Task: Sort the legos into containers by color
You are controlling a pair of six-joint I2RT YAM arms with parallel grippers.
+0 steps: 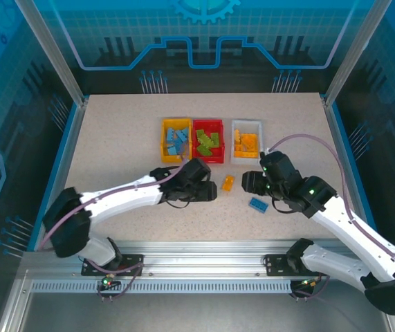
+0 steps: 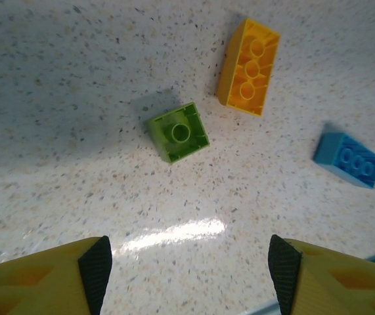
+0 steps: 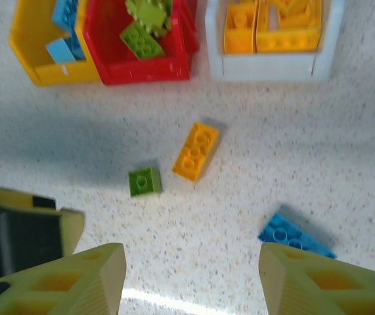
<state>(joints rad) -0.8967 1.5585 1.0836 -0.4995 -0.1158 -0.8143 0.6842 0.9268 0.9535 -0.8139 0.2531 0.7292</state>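
tabletop (image 2: 56, 98): speckled beige
left bin (image 3: 62, 73): yellow
middle bin (image 3: 144, 69): red
right bin (image 3: 266, 65): white
square brick (image 2: 178, 132): green
long brick (image 2: 249, 66): orange
third brick (image 2: 349, 159): blue

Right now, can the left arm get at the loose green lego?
Probably yes. The left hand is open, the green lego lies just ahead on bare table, and the orange lego sits apart from it, so nothing seems to block it.

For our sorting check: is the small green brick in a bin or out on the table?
Out: the green brick lies on the table, short of the red bin, beside the orange brick.
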